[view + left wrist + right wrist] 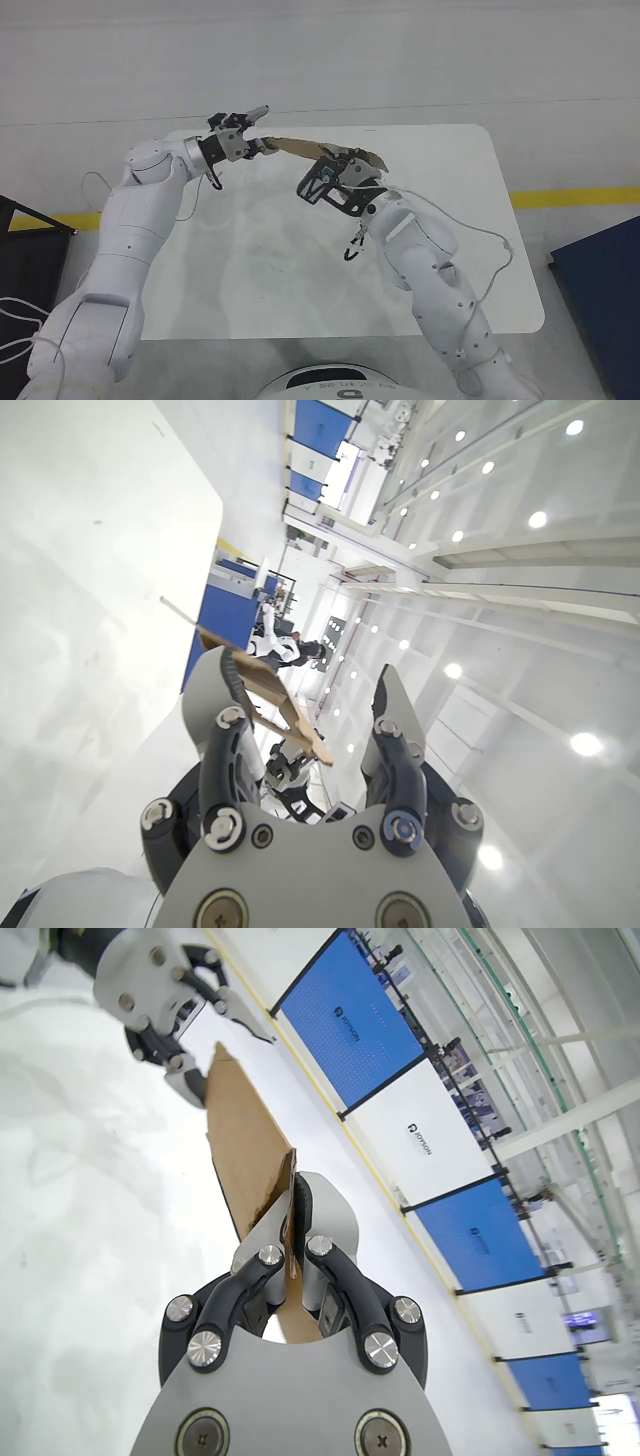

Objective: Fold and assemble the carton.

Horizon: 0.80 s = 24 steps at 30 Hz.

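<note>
The right pincer (295, 1193) is clamped tight on the near end of the flat brown carton (245, 1128), holding it above the white worktop (300, 280), towards the worktop's far side. At the carton's other end the left pincer (303, 660) gapes wide. One finger (205, 695) touches the cardboard and the other stands well apart from it. A yellow line (575, 197) runs along the grey floor (300, 60) on either side of the worktop. Farther off stand blue and white partition panels (360, 1033).
</note>
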Tool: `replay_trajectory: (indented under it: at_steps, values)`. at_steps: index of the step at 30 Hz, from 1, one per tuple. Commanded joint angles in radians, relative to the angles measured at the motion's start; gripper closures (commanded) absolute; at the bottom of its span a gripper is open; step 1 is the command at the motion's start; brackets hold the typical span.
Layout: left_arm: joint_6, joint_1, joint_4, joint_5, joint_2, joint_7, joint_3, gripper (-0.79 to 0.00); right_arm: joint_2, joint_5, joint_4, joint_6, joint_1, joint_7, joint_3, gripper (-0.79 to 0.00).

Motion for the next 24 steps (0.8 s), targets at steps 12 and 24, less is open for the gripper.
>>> replay_trajectory:
  at_steps: [12, 24]
  values:
    - [-0.135, -0.012, 0.098, 0.028, -0.046, 0.003, 0.117, -0.785, 0.004, 0.317, -0.012, 0.043, 0.044, -0.092, 0.134, 0.000]
    - [-0.143, -0.022, 0.101, 0.075, -0.066, 0.012, 0.169, -0.785, 0.011, 0.371, -0.061, 0.082, 0.013, -0.106, 0.171, 0.000]
